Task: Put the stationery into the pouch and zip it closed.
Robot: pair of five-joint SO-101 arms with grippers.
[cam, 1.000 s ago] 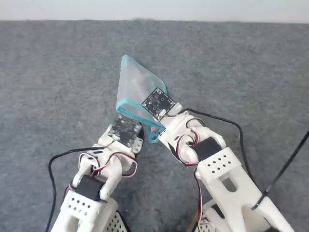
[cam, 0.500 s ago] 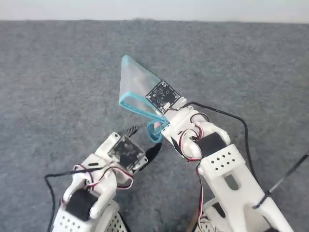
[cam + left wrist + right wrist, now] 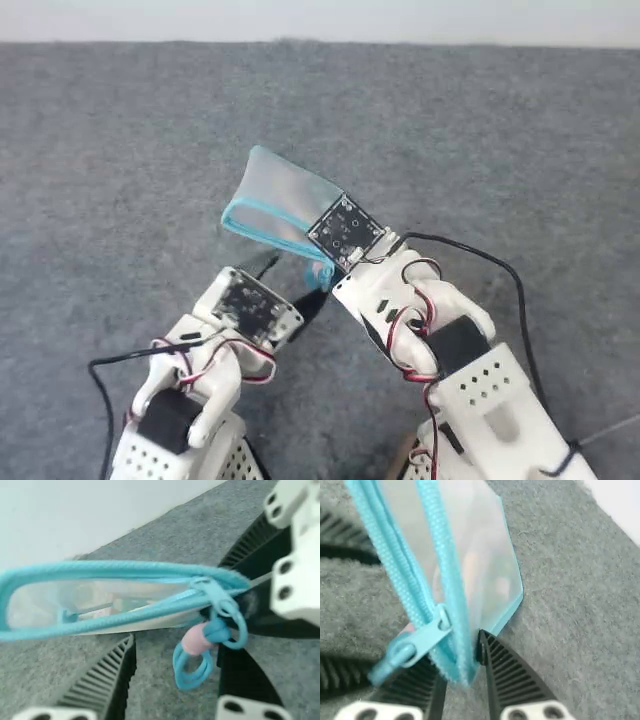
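The right fingers (image 3: 510, 680) are pinched shut on the pouch (image 3: 470, 545), gripping its end seam just past the slider (image 3: 442, 617). This likely serves as an anchor, so the zip has something to pull against. The left fingers (image 3: 110, 680) are spread wide with nothing in them, and the slider's cord loop (image 3: 192, 667) and pink bead (image 3: 192, 640) hang between them. That looks like a line-up for taking the pull.

Beyond both pairs of fingers, the pouch rises off the table (image 3: 120, 150), held up by its gripped end. Its walls are thin, clear, slightly floppy film edged in bright blue woven tape. The two zip tracks bow apart into a long eye-shaped mouth, so it is not yet zipped. Faint pale shapes (image 3: 107, 611) inside are probably the stationery, though they are too indistinct to name. The fingers are black and ribbed on their inner faces, and the table is covered in coarse grey felt-like fabric.
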